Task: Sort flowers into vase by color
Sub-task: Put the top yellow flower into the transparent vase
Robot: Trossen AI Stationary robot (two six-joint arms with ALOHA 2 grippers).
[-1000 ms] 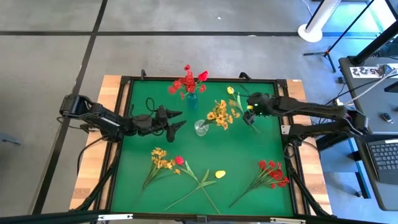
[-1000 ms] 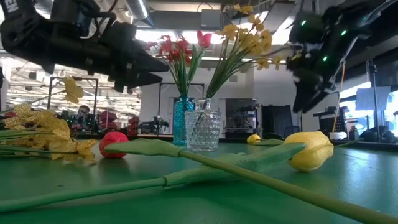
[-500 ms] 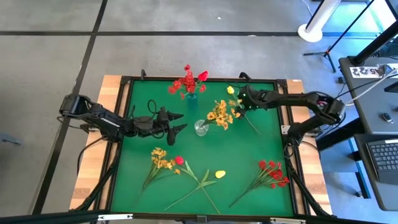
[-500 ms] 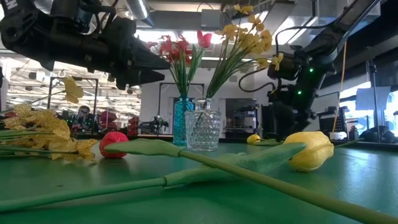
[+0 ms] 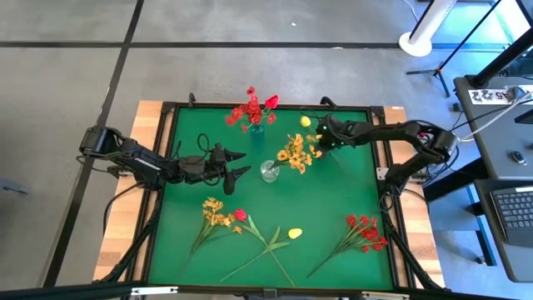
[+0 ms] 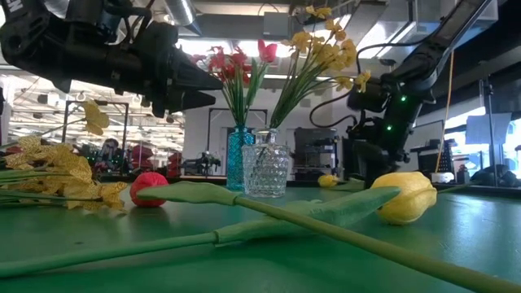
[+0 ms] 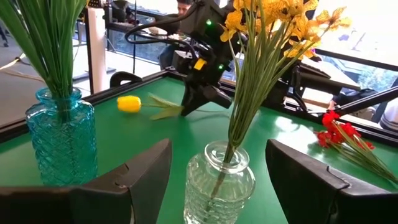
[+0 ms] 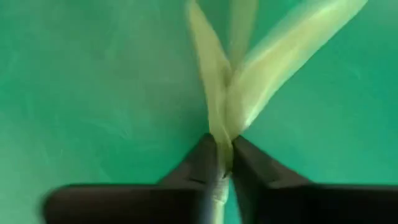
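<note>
A yellow-bud flower (image 5: 305, 122) lies at the table's far right, and my right gripper (image 5: 321, 138) is shut on its green stem just behind the leaves. My left gripper (image 5: 236, 163) stands open and level beside the clear vase (image 5: 269, 171), its fingers on either side of the vase in the left wrist view (image 7: 219, 149) without touching it. That vase holds yellow-orange sprigs (image 5: 296, 152). The blue vase (image 5: 256, 133) holds red blooms (image 5: 250, 108). On the near half lie a yellow-orange sprig (image 5: 212, 215), a red bud (image 5: 240, 215), a yellow bud (image 5: 295, 233) and a red sprig (image 5: 364, 229). My right gripper pinches the thin stem (image 8: 221, 163) between its two fingers, just where the pale leaves (image 8: 249, 81) branch off. The fingers (image 8: 200, 163) slant down from the table's right side. The yellow bud (image 7: 129, 104) and the leaves rest on the green mat.
The two vases stand close together at the table's centre-far part, their blooms spreading above them. A black frame (image 5: 166, 167) rims the green mat. Beyond the right edge stand a desk with a laptop (image 5: 512, 204) and tripod legs.
My right gripper has come down and gone toward the table's far-left, onto the yellow-bud flower at the far right. It has shut on the flower's stem. The bud has shifted only slightly.
</note>
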